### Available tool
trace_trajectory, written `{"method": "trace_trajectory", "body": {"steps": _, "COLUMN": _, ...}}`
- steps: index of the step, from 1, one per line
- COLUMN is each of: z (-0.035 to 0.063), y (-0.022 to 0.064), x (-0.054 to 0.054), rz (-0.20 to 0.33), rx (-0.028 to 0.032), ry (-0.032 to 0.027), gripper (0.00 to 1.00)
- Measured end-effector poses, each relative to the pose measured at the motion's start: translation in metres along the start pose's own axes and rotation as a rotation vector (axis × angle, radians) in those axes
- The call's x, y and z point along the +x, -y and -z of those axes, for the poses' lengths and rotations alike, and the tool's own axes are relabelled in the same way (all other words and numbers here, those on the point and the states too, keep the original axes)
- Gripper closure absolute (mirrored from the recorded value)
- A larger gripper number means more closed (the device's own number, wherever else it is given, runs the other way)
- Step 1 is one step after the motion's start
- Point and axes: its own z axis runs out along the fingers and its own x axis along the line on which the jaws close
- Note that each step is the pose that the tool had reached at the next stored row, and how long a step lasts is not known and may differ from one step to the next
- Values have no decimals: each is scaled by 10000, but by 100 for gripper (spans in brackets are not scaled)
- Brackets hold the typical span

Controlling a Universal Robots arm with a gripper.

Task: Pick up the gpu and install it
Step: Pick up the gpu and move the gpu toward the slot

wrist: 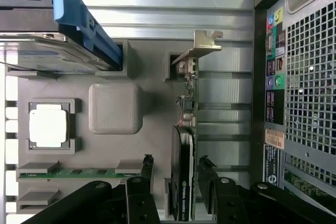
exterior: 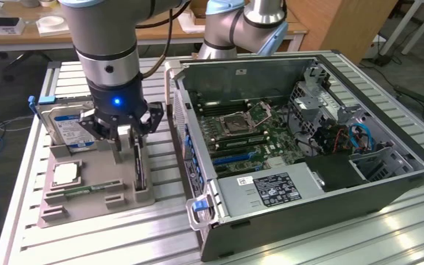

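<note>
The gpu (exterior: 139, 164) is a slim black card standing on edge in a slot of the grey holder tray (exterior: 59, 212), on the tray side nearest the computer case. In the wrist view the gpu (wrist: 182, 182) shows a black body, a green board edge and a metal bracket at its far end. My gripper (exterior: 127, 131) hangs right over the card, open. Its fingertips (wrist: 147, 164) stand on either side of the gpu with a gap on each side. Nothing is held.
The tray also holds a silver hard drive (exterior: 64, 126) with a blue clip, a processor chip (exterior: 65, 174) and a green memory stick (exterior: 86, 190). The open computer case (exterior: 388, 174) lies close beside the tray, its motherboard (exterior: 245, 135) exposed. A second arm's base (exterior: 238, 25) stands behind.
</note>
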Motion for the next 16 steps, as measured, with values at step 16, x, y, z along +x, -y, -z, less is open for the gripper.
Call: {"method": "trace_trajectory", "body": {"steps": 16, "z": -105, "y": 52, "x": -18, "rz": 3, "rx": 480, "ry": 0, "gripper": 53}}
